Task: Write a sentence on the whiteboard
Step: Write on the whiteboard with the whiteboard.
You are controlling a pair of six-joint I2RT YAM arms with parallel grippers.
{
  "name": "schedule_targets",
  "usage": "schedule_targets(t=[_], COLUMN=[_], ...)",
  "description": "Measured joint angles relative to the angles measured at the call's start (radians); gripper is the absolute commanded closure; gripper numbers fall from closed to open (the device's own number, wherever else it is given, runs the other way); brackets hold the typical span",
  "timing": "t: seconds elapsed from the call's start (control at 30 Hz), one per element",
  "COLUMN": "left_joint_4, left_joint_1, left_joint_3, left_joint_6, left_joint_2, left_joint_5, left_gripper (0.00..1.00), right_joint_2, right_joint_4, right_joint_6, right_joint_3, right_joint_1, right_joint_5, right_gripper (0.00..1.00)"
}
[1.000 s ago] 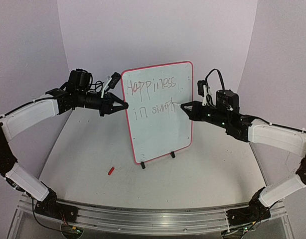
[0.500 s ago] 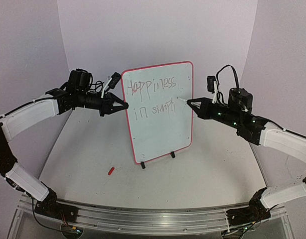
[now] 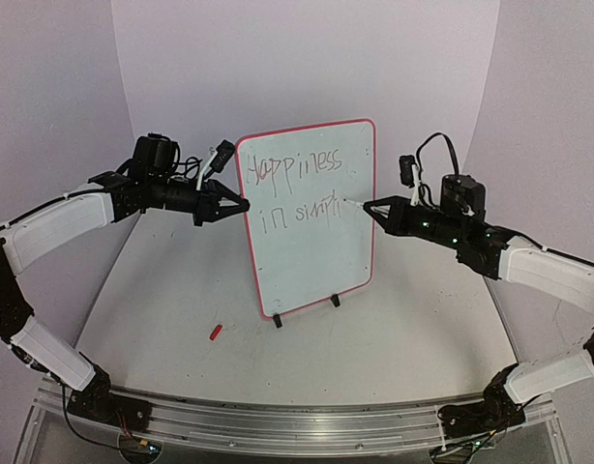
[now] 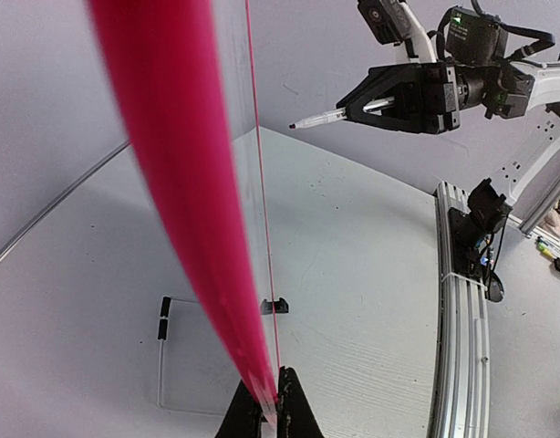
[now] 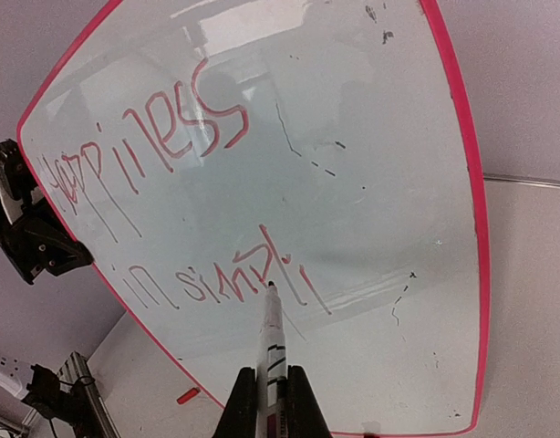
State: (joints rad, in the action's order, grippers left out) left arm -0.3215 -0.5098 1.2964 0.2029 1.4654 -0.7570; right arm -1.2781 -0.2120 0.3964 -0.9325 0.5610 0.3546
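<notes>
The whiteboard stands upright on the table, red-rimmed. The sentence reads "happiness" above "in simpli"; its first letters are reddish in the top view. My left gripper is shut on the board's left rim, with its fingertips pinching the edge. My right gripper is shut on a red-and-white marker. The marker points at the end of the second line. In the left wrist view the marker has its tip a short way off the board's face.
A small red cap lies on the table left of the board's foot; it also shows in the right wrist view. Black clips on a wire stand hold the board's lower edge. Grey walls close in behind and beside.
My right gripper pulled the marker up and away from the second line, then came back down level with it. The last stroke of "simpli" now shows. My left arm has not moved.
</notes>
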Motion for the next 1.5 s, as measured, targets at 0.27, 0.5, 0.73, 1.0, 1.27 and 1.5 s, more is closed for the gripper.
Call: schedule_targets(t=[0.27, 0.5, 0.73, 1.0, 1.27, 1.5], left_joint_4=[0.000, 0.000, -0.002, -0.002, -0.002, -0.002], left_joint_1=[0.000, 0.000, -0.001, -0.001, 0.000, 0.000], left_joint_3=[0.000, 0.000, 0.002, 0.002, 0.002, 0.002], left_joint_6=[0.001, 0.001, 0.002, 0.000, -0.010, -0.011], left_joint_2=[0.000, 0.000, 0.000, 0.000, 0.000, 0.000], left_joint_5=[0.000, 0.000, 0.000, 0.004, 0.017, 0.018], left_gripper=[1.00, 1.00, 1.00, 1.00, 1.00, 1.00], right_joint_2=[-0.030, -0.052, -0.084, -0.101, -0.128, -0.123], right_joint_4=[-0.005, -0.025, -0.032, -0.044, -0.050, -0.050], right_joint_6=[0.004, 0.005, 0.005, 0.005, 0.005, 0.009], right_joint_3=[0.000, 0.000, 0.000, -0.007, -0.010, -0.003], right_joint_1=[-0.012, -0.018, -0.019, -0.022, -0.022, -0.022], right_joint_5=[-0.026, -0.042, -0.049, -0.036, 0.009, -0.005], right_gripper=[1.00, 1.00, 1.00, 1.00, 1.00, 1.00])
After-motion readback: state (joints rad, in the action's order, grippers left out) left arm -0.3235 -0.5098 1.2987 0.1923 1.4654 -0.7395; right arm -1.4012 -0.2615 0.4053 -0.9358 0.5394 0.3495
